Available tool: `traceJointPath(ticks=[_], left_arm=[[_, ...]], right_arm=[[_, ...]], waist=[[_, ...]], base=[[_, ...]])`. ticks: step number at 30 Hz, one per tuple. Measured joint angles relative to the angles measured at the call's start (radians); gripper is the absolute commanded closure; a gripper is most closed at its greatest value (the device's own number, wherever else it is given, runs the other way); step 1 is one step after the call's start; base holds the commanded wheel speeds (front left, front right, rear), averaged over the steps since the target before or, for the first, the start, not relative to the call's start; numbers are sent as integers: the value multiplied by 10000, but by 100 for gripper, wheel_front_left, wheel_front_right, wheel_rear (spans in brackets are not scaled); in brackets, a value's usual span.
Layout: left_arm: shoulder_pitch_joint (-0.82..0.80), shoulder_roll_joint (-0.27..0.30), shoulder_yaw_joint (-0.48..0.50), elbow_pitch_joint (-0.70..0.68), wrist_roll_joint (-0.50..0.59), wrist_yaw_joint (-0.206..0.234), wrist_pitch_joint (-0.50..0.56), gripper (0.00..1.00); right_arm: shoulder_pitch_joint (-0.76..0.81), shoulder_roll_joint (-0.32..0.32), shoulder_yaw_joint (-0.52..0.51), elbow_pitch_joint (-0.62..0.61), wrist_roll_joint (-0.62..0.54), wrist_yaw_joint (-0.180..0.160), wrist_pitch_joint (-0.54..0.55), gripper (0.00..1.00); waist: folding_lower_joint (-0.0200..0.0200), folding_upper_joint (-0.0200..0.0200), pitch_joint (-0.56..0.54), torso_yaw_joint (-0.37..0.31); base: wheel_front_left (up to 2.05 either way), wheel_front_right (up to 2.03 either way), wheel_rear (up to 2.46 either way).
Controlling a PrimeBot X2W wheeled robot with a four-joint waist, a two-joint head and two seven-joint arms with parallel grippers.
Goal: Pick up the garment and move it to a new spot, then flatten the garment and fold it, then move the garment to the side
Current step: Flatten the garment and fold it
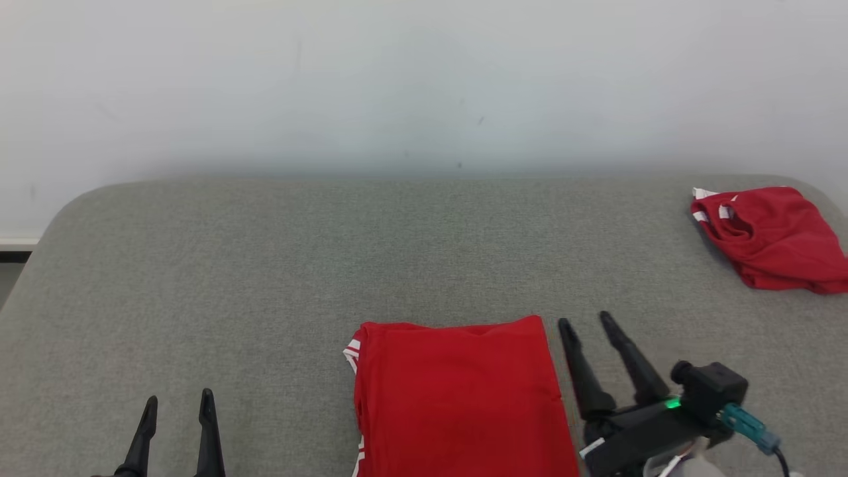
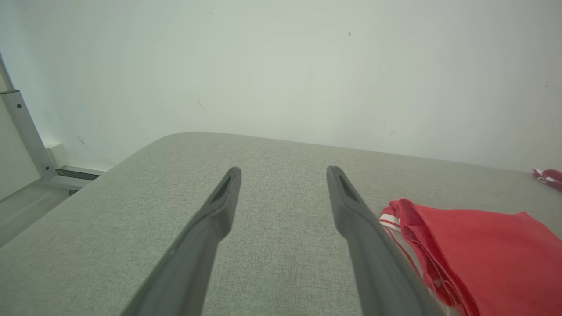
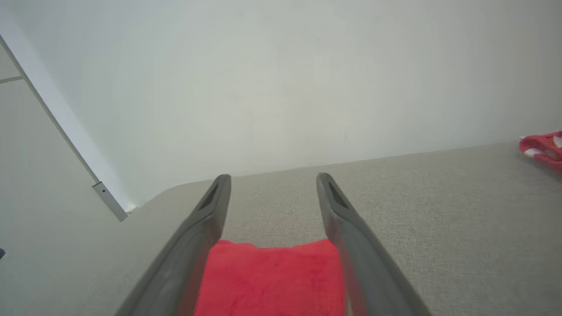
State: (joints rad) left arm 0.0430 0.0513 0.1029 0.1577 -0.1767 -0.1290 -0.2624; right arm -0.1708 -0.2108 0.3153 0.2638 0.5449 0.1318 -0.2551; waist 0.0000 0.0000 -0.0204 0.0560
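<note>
1 folded garment (image 1: 457, 397) (red) on table (image 1: 265, 265)

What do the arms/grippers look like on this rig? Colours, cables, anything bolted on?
Both the left gripper and right gripper have two long, tapering dark grey fingers, each with a narrow slot near the tip. The right wrist is black, carrying a boxy black camera, a lit green light, and a teal plug with a dark cable.

jaws: long, dark, tapered | wrist block (image 1: 709, 387): black, boxy | light (image 1: 672, 403): green | plug (image 1: 745, 423): teal | forearm (image 1: 695, 467): seemingly pale
</note>
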Motion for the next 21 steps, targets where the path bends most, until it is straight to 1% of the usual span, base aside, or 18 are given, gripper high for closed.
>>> traceJointPath(ticks=[2, 3, 10, 14, 21], left_arm=[[14, 0, 13, -15, 31, 0, 0, 0], [19, -2, 35, -38, 86, -2, 0, 0], [130, -2, 151, -96, 186, -2, 0, 0], [158, 0, 182, -96, 290, -2, 0, 0], [215, 27, 15, -123, 623, -4, 0, 0]], right_arm=[[152, 8, -460, -84, -516, 0, -13, 0], [323, 61, -945, -203, -953, 0, -25, 0], [1053, 529, -2220, -568, -1854, 0, -65, 0], [1482, 708, -2594, -767, -2205, 0, -65, 0], [1901, 903, -2809, -1011, -2477, -2, -65, 0]], waist=[[0, 0, -20, -86], [0, 0, -38, -172], [0, 0, -96, -476], [0, 0, -125, -632], [0, 0, -141, -840]], base=[[0, 0, 0], [0, 0, 0], [0, 0, 0], [0, 0, 0], [0, 0, 0]])
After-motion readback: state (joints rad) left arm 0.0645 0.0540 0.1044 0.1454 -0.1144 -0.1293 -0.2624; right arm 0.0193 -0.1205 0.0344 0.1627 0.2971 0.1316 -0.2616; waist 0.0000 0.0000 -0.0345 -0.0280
